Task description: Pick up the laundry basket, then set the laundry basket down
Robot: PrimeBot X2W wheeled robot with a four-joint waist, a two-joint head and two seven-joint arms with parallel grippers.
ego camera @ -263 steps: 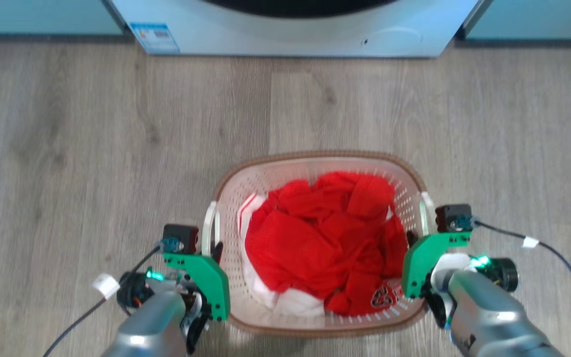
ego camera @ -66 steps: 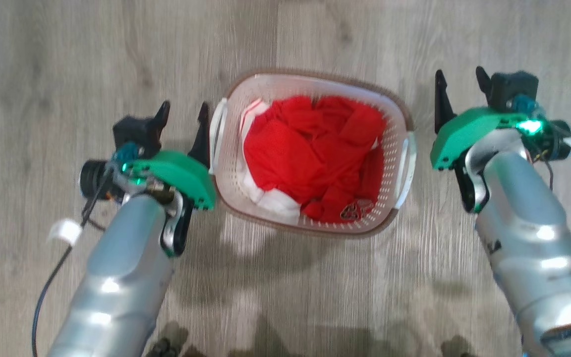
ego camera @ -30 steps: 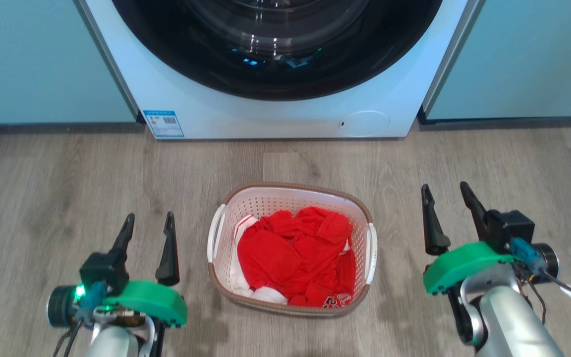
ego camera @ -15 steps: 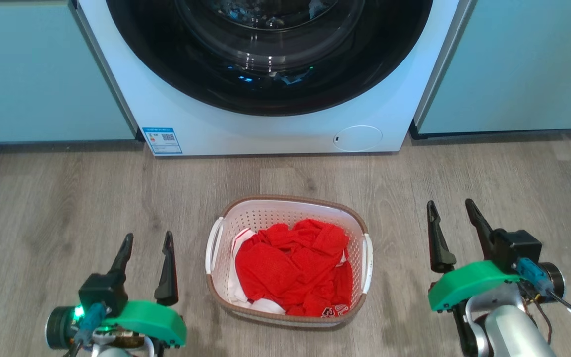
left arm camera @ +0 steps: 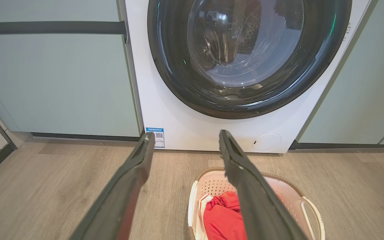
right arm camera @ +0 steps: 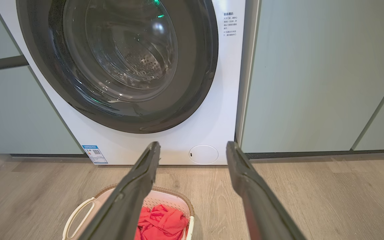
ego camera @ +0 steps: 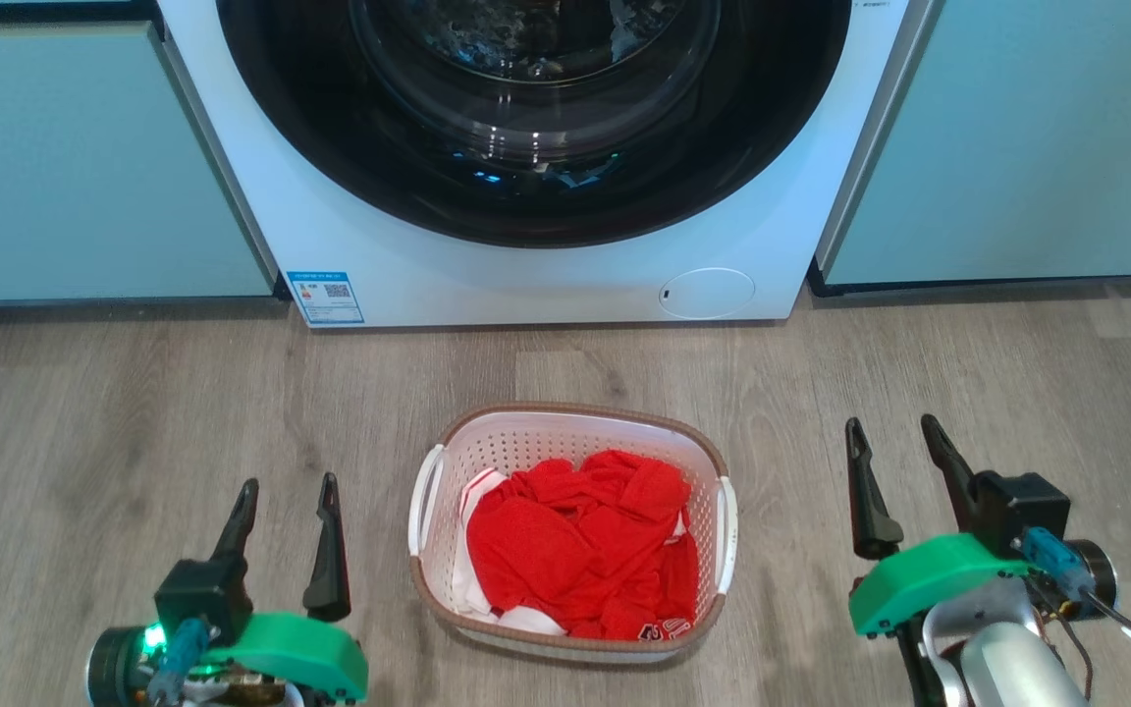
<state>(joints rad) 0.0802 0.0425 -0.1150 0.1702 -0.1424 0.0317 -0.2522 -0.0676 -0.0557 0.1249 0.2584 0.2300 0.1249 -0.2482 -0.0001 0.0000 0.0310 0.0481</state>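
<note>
A white perforated brown-rimmed plastic laundry basket (ego camera: 546,447) sits untouched. The left gripper (ego camera: 290,481) at its nine o'clock and right gripper (ego camera: 890,421) at three gape wide.

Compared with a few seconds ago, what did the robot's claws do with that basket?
The left gripper and right gripper, earlier at the handles of the laundry basket, have let go and drawn back, open, to either side. The basket rests on the floor, red clothes still inside.
</note>
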